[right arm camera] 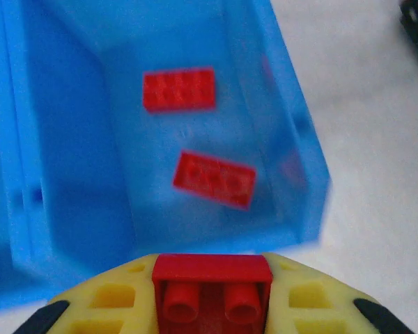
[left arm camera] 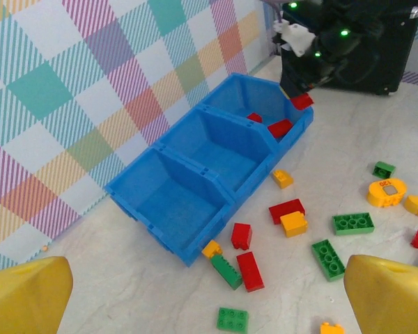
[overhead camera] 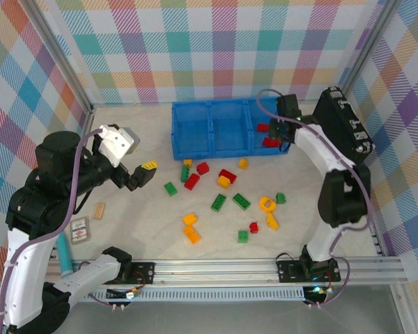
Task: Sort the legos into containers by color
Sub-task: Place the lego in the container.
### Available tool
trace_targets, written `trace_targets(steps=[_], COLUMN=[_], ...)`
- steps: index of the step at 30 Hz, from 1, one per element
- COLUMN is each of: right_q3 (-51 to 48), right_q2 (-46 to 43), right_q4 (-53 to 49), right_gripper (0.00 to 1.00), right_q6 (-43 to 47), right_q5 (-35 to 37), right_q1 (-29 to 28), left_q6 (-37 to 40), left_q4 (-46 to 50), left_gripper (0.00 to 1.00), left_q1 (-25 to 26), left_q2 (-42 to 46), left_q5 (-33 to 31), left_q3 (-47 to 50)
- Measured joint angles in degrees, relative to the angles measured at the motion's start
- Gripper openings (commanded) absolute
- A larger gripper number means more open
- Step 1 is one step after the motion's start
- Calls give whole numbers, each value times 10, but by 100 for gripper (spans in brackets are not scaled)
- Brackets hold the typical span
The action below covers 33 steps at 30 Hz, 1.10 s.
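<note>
The blue tray (overhead camera: 195,156) with three containers stands at the back centre. My right gripper (overhead camera: 284,133) hangs over its right compartment, shut on a red lego (right arm camera: 211,292), also seen from the left wrist (left arm camera: 302,101). Two red legos (right arm camera: 178,90) (right arm camera: 214,179) lie inside that compartment. The other two compartments (left arm camera: 173,196) look bare. Loose red (overhead camera: 191,181), green (overhead camera: 218,202) and yellow (overhead camera: 189,219) legos are scattered on the table in front of the tray. My left gripper (overhead camera: 143,174) hovers at the left, open, with nothing between its yellow fingers (left arm camera: 28,296).
A black hard case (overhead camera: 341,132) stands behind the right arm at the right wall. A small wooden block (overhead camera: 99,210) and a printed card (overhead camera: 79,229) lie at the near left. A round yellow piece (overhead camera: 267,204) sits among the bricks.
</note>
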<state>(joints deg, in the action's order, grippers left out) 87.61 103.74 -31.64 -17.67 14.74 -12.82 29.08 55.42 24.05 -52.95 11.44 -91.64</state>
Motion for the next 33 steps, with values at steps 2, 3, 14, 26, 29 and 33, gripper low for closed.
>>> trace_targets(steps=[2,3,14,26,29,33], right_q3=[33,44,161,90,27,-84], right_q2=[49,66,183,72,-8,-111], right_q4=[25,31,39,0,-13,-26], right_gripper=[24,25,46,59,62,61], right_q6=[15,22,78,92,85,61], right_q5=[3,5,13,-33,-70,-97], right_q1=[1,1,4,4,3,-17], left_q6=[3,3,4,1,1,-3], left_q4=[0,1,4,4,3,3], left_gripper=[100,100,100,100,100,100], left_q1=[0,1,2,2,2,2], left_q2=[-3,-5,-22,-12,7,29], left_q5=[-5,-6,-11,5,10,14], left_q3=[0,-1,-9,-15,-15,-15])
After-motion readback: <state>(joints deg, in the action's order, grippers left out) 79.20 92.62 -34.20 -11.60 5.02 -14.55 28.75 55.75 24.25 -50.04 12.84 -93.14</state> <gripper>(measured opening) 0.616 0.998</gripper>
